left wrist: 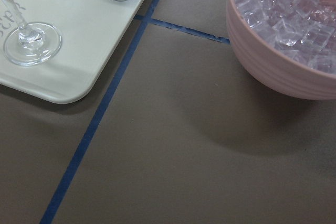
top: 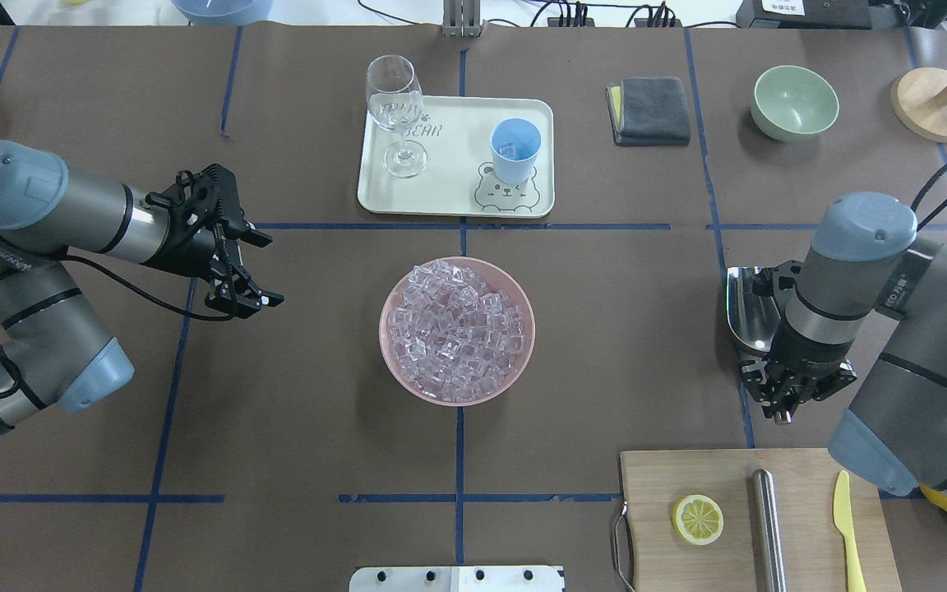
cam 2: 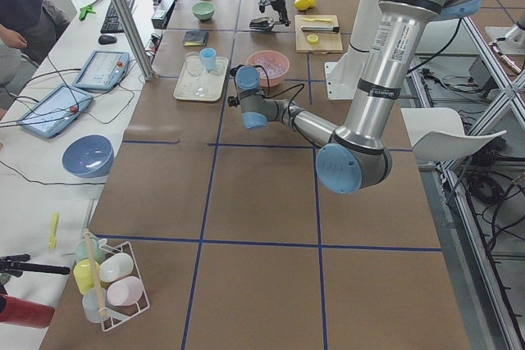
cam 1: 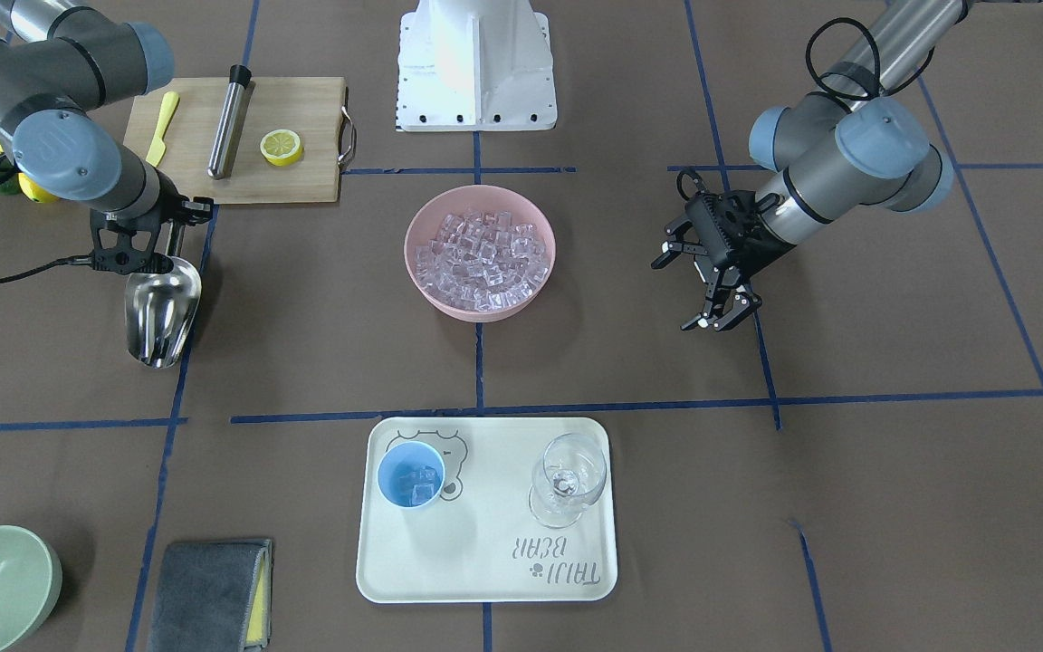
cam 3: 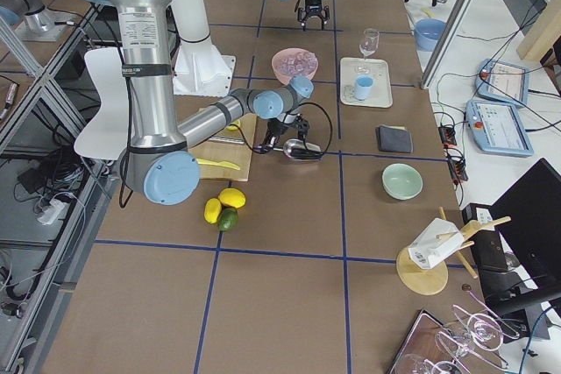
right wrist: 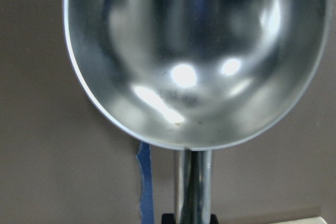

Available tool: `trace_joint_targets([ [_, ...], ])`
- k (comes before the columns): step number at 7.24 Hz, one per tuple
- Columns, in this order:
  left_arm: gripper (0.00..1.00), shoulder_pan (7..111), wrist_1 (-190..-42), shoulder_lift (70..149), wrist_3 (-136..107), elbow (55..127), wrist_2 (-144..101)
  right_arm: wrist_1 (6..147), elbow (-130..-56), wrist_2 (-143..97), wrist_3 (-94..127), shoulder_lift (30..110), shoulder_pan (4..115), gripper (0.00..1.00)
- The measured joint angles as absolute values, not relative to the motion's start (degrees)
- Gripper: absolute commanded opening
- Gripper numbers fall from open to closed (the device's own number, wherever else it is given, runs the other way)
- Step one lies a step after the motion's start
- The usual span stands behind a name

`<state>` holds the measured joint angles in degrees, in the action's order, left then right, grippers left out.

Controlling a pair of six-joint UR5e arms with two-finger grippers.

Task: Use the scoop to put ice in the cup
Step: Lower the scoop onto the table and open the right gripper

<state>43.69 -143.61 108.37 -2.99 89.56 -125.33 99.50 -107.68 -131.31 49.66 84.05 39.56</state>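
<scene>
The steel scoop [cam 1: 162,312] lies low at the table on my right side, its trough [right wrist: 194,51] empty. My right gripper [cam 1: 143,264] points down over its thin handle [right wrist: 193,187] and is shut on it. Ice [cam 1: 482,249] fills a pink bowl [top: 387,345] at the table's middle. The light-blue cup [cam 1: 411,475] stands on a cream tray [cam 1: 485,561] beyond the bowl and holds a few cubes. My left gripper [top: 264,270] hangs open and empty, left of the bowl.
A wine glass [top: 395,107] shares the tray. A cutting board [top: 736,477] with a lemon half, steel cylinder and yellow knife lies near my right arm. A green bowl [top: 794,103] and grey cloth [top: 650,111] sit at the far right.
</scene>
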Motion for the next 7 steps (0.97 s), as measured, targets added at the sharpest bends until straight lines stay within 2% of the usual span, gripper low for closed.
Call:
trace_joint_targets([
  [1, 1.00, 43.69, -143.61, 108.37, -2.99, 89.53, -125.33, 99.50, -107.64, -131.31, 49.56, 84.08, 39.60, 0.07],
  [2, 1.00, 43.68, -143.61, 108.37, -2.99, 89.52, -125.33, 99.49, -107.61, -131.29, 49.46, 84.08, 39.62, 0.99],
  [7, 1.00, 43.69, -143.61, 108.35, -3.01, 89.54, -125.33, 99.51, -108.42, -131.53, 47.70, 83.19, 39.94, 1.00],
])
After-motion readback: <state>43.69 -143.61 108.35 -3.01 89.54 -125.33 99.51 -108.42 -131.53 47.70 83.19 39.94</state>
